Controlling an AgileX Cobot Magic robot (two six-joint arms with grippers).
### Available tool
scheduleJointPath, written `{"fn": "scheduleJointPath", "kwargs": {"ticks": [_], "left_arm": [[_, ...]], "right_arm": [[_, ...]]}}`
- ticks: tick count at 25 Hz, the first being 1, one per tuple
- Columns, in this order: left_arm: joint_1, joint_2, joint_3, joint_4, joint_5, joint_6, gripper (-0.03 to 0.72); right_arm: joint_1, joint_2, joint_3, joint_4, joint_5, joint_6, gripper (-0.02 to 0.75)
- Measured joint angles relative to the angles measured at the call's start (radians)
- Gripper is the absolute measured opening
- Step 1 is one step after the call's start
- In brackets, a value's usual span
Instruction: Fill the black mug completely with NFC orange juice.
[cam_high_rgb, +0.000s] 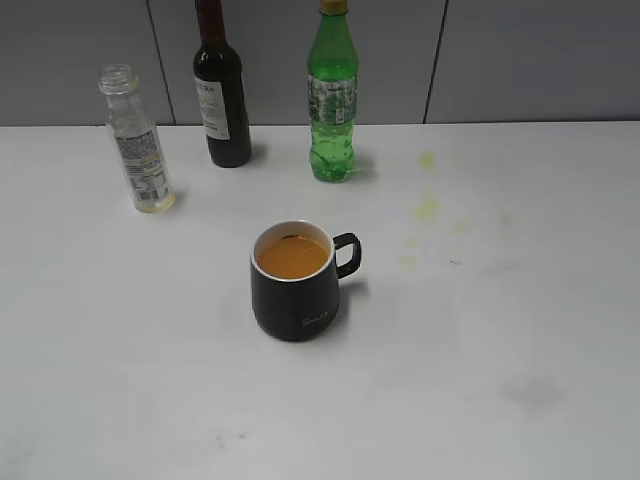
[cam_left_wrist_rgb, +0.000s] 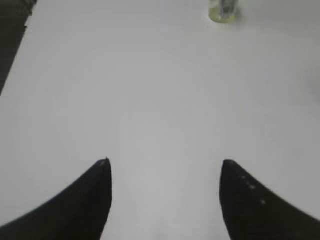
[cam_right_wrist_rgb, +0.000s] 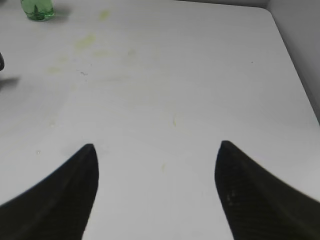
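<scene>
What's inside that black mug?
The black mug holds opaque orange juice reaching close to its white rim. The liquid hides the mug's bottom, so anything beneath the surface cannot be seen.

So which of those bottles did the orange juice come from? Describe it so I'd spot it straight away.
Look along the back of the white table, where three bottles stand in a row. The juice bottle is leftmost, left of the dark wine bottle. It alone is clear, uncapped and nearly empty, with a pale dreg at the bottom.

Squat black mug (cam_high_rgb: 296, 283), upright on the white table (cam_high_rgb: 500, 330), handle to the right, pale lettering low on the front. Inside, opaque orange juice (cam_high_rgb: 292, 257), level just below the white rim. Stands nearer than the green bottle (cam_high_rgb: 332, 95), well apart.
</scene>
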Motion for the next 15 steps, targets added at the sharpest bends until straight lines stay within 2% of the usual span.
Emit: {"fn": "scheduleJointPath", "kwargs": {"ticks": [4, 7, 15], "left_arm": [[0.084, -0.096, 0.001, 0.000, 0.000, 0.000, 0.491], [0.119, -0.153, 0.001, 0.000, 0.000, 0.000, 0.470], [0.122, -0.163, 0.001, 0.000, 0.001, 0.000, 0.430]], "right_arm": [[0.000, 0.000, 0.000, 0.000, 0.000, 0.000, 0.553], [0.000, 0.000, 0.000, 0.000, 0.000, 0.000, 0.553], [0.000, 0.000, 0.000, 0.000, 0.000, 0.000, 0.553]]}}
